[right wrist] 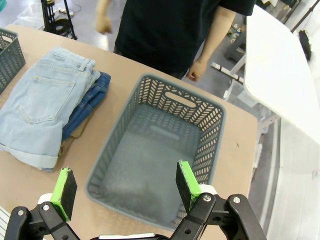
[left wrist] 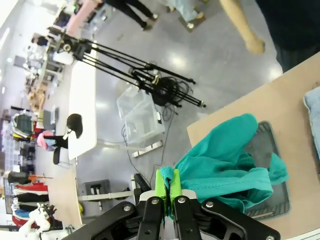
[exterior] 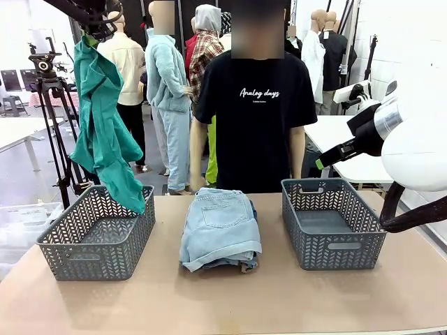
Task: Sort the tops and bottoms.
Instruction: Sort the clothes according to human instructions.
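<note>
Hanging high at the left of the front view, the teal-green long shirt point(exterior: 105, 132) is being held up by the left gripper point(exterior: 94, 24). In the left wrist view, this gripper point(left wrist: 167, 182) is being seen with its green pads pressed tight together on a fold of the shirt point(left wrist: 230, 165). The shirt's lower end is being dangled over the left basket point(exterior: 98, 244), level with its rim; whether it is touching cannot be told.

At the middle of the table point(exterior: 223, 303), the pale light-blue shorts point(exterior: 220, 223) are being kept folded on top of a stack, over the darker mid-blue shorts point(right wrist: 90, 100), with a tan fabric edge point(right wrist: 70, 142) being shown underneath.

The right gripper point(right wrist: 125, 192) is being held above the near rim of the right basket point(right wrist: 150, 165), its fingers spread wide and gripping nothing.

A person in a black T-shirt point(exterior: 255, 118) is being shown standing behind the table.
</note>
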Controlling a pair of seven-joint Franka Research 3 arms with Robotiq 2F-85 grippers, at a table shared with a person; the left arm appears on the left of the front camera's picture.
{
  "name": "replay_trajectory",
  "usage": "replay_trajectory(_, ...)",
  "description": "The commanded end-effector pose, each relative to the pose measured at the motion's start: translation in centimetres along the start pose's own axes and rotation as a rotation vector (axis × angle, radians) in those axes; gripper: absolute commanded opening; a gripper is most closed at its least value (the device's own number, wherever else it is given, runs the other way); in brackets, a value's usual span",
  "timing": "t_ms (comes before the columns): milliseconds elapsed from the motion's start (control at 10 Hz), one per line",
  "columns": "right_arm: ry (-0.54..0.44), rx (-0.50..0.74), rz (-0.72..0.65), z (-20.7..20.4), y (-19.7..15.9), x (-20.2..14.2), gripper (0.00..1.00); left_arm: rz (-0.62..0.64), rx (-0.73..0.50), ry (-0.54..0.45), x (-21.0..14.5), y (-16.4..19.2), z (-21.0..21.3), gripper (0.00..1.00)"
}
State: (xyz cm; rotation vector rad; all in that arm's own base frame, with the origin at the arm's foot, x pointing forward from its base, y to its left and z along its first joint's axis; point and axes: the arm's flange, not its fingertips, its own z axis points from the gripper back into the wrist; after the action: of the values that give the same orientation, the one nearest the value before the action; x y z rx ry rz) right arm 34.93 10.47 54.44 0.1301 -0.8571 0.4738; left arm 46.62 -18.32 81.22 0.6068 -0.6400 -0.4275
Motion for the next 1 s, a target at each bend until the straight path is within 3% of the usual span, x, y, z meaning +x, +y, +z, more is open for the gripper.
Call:
replay_trajectory(0, -0.005, 0.006, -0.008, -0.2, 0.0, 0.0, 1.0, 0.006, 0.001, 0.09, -1.4, 0.1, -2.7, 0.0)
replay_trajectory(200, -0.005, 0.006, -0.008, -0.2, 0.0, 0.0, 1.0, 0.083, 0.038, 0.164, -4.9, 1.8, -6.6, 0.0)
replay_trajectory(400, -0.005, 0.006, -0.008, -0.2, 0.0, 0.0, 1.0, 0.165, 0.031, 0.15, -8.5, 1.6, -10.2, 0.0)
replay_trajectory(700, -0.005, 0.006, -0.008, -0.2, 0.0, 0.0, 1.0, 0.26, -0.154, 0.138, -12.0, -2.3, -13.9, 0.0)
replay_trajectory(900, -0.005, 0.006, -0.008, -0.2, 0.0, 0.0, 1.0, 0.319, -0.257, 0.085, -12.4, -4.5, -14.6, 0.0)
